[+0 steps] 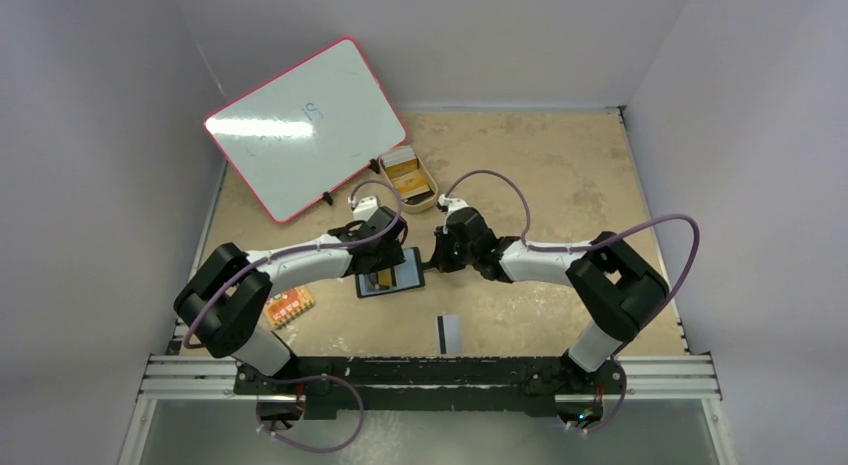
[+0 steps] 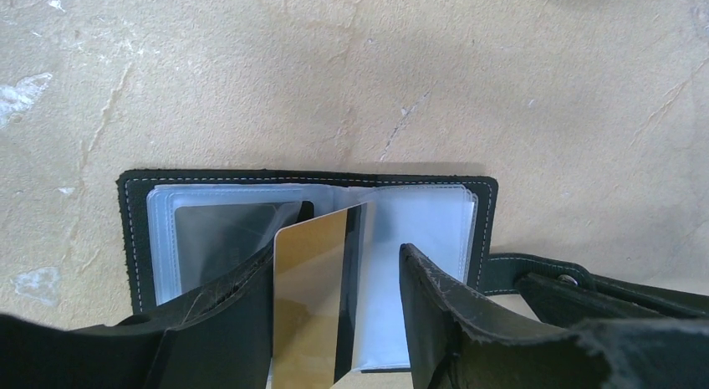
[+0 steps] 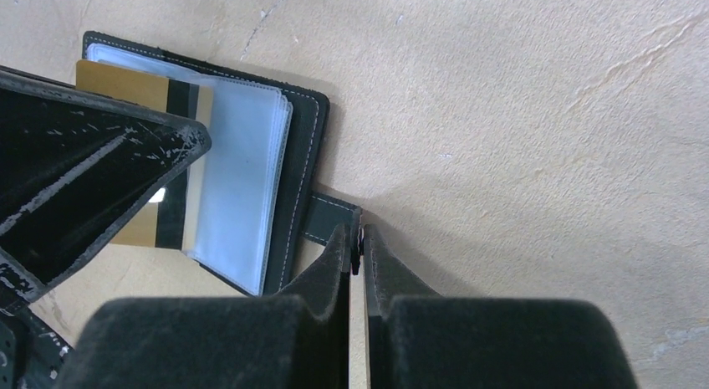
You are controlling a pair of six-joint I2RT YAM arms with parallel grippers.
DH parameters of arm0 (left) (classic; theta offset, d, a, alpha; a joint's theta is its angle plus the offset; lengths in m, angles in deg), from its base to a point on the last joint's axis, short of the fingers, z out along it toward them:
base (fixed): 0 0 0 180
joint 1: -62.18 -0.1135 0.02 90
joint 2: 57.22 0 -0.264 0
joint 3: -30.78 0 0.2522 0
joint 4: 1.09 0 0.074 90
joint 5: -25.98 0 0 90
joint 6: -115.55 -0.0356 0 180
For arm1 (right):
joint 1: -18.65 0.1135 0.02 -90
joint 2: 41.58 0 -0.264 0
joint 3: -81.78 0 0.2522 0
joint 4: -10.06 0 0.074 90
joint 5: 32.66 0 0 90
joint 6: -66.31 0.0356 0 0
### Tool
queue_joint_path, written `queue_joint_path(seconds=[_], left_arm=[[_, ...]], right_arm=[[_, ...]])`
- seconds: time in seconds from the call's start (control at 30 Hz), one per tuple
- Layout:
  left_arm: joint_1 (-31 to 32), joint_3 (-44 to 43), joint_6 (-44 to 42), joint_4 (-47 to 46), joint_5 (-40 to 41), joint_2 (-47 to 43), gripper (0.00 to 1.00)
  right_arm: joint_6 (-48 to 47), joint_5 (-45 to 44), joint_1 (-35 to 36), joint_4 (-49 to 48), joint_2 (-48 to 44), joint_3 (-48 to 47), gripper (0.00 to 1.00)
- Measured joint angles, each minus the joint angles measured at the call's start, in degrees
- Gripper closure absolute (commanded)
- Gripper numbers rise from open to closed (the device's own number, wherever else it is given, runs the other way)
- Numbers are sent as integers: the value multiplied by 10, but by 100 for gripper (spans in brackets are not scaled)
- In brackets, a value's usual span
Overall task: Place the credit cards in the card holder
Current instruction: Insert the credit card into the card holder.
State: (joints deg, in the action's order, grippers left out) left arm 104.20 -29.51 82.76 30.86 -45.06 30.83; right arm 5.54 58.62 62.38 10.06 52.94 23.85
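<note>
The card holder (image 1: 405, 275) lies open and flat on the desk (image 1: 560, 185), its black stitched cover down and its clear pockets (image 2: 418, 222) facing up; the snap tab (image 3: 326, 217) sticks out from its right-hand side.

The left gripper (image 2: 337, 259) hangs directly over the holder with its jaws apart. Between them a gold card (image 2: 309, 305) stands tilted over the holder's middle fold, its black stripe toward the right-hand pocket; whether the card touches either finger I cannot tell.

The right gripper (image 3: 355, 234) sits just beside the holder on the tab side. Its jaws are together, with the tips meeting the end of the tab; whether they actually pinch the tab I cannot tell.

A pale card with a black stripe (image 1: 449, 332) lies flat on the desk nearer the arm bases than the holder, apart from it. A tan tray (image 1: 432, 195) sits beyond the holder toward the far wall, with more cards stacked in it. A pink-edged whiteboard (image 1: 305, 125) leans farther out from the holder, beyond the tray and to the left. A small orange notebook (image 1: 290, 305) lies to the holder's left, beside the left arm.
</note>
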Motion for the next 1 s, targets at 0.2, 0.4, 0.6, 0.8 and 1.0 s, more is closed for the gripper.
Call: queue_joint_path(seconds=[0.2, 0.4, 0.6, 0.8, 1.0], left_arm=[[0, -7, 0, 20, 7, 0, 48], [0, -14, 0, 41, 13, -3, 48], [0, -16, 1, 61, 18, -3, 48], [0, -16, 3, 62, 10, -3, 48], [0, -11, 13, 29, -16, -3, 48]], right_arm=[[3, 11, 0, -1, 0, 5, 100], [3, 12, 0, -1, 0, 5, 100], [3, 12, 0, 0, 0, 5, 100], [4, 12, 0, 0, 0, 5, 100], [8, 12, 0, -1, 0, 5, 100]])
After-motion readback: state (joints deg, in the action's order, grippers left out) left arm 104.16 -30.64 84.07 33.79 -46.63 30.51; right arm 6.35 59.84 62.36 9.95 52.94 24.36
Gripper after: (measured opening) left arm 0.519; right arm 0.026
